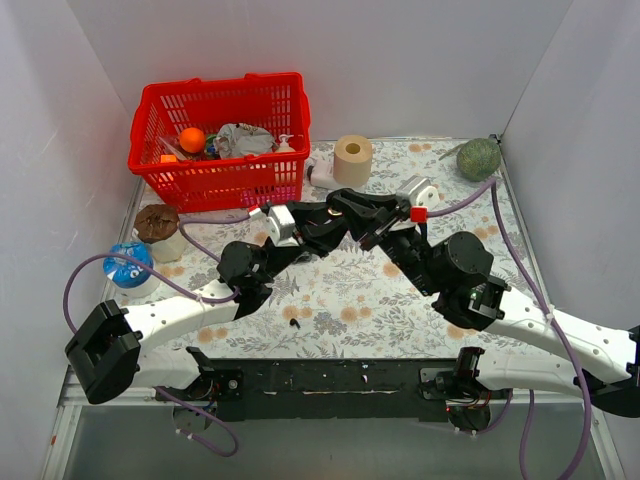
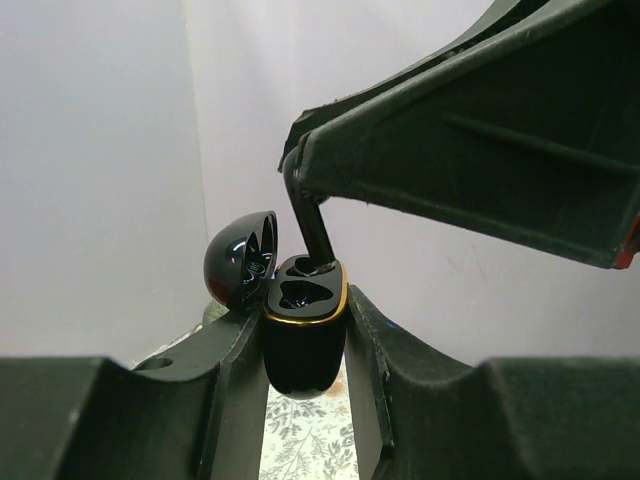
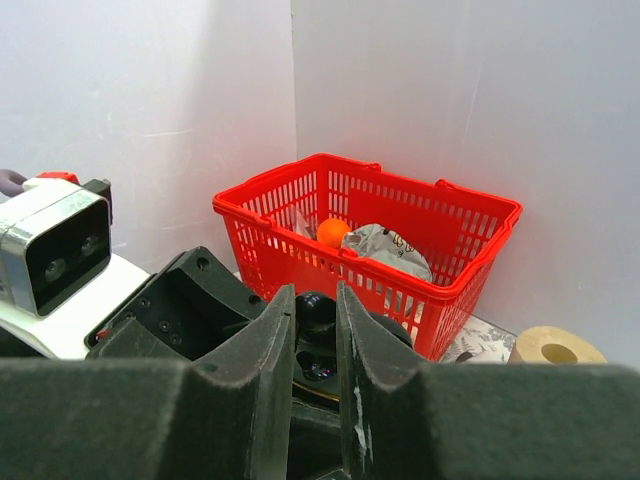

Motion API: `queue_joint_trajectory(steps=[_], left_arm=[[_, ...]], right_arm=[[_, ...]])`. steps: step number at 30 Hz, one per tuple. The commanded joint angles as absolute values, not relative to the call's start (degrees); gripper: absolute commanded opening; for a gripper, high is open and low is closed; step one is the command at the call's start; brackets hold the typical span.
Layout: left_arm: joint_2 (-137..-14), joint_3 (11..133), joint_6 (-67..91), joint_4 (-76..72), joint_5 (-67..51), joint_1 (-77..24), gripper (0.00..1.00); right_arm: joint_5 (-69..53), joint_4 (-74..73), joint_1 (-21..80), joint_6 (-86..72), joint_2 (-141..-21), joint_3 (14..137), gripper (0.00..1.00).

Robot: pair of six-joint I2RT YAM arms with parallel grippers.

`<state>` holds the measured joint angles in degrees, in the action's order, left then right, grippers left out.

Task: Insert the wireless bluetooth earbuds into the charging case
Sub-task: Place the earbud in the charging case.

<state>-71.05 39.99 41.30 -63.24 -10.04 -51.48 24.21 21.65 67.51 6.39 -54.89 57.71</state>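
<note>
Okay, left gripper (image 2: 303, 325) has its jaws clamped on the sides of the charging case (image 2: 303, 345), black with a gold rim, held upright above the floral mat (image 1: 385, 320). Lid (image 2: 238, 262) is flipped open, tipped back on the left side in the left wrist view. Right gripper (image 2: 298, 165) comes in from above, jaws nearly together and pinched on the head of one earbud (image 2: 312, 232). Stem is tilted, tip down in the far well of the case; near well looks empty. Right wrist view: same bud shows as a dark lump between the two fingers (image 3: 268, 345), gold rim just below.

From above, both grippers meet just in front of the red basket (image 1: 218, 135), off its right front corner; case and bud are hidden there by the arms. One loose bud lies on the mat well in front of the basket, near the arm bases, too small for detail. Paper roll (image 1: 352, 158) stands just right of the basket, green round thing (image 1: 478, 158) far right of it. Brown-lidded cup (image 1: 158, 228) and blue item (image 1: 128, 265) sit in front of its left corner.
</note>
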Motion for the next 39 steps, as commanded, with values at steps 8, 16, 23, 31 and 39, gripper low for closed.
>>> queue_joint_trajectory(steps=[8,16,23,31,39], left_arm=[[-70.1,42.2,47.3,-61.1,-8.6,-51.2,0.00],[-71.0,43.1,51.1,-60.4,-8.3,-51.2,0.00],[-71.5,43.1,51.6,-60.8,-9.0,-51.2,0.00],[-71.2,42.8,51.7,-60.6,-9.0,-51.2,0.00],[-70.6,42.4,51.0,-61.1,-8.8,-51.2,0.00]], right_arm=[[27.2,31.5,67.6,6.0,-53.5,54.7,0.01],[30.1,33.5,67.6,6.6,-53.3,52.7,0.01],[30.7,33.6,67.6,6.9,-53.8,52.2,0.01],[30.1,33.0,67.6,6.5,-54.6,52.3,0.01],[30.4,31.6,67.6,6.3,-55.3,52.1,0.01]])
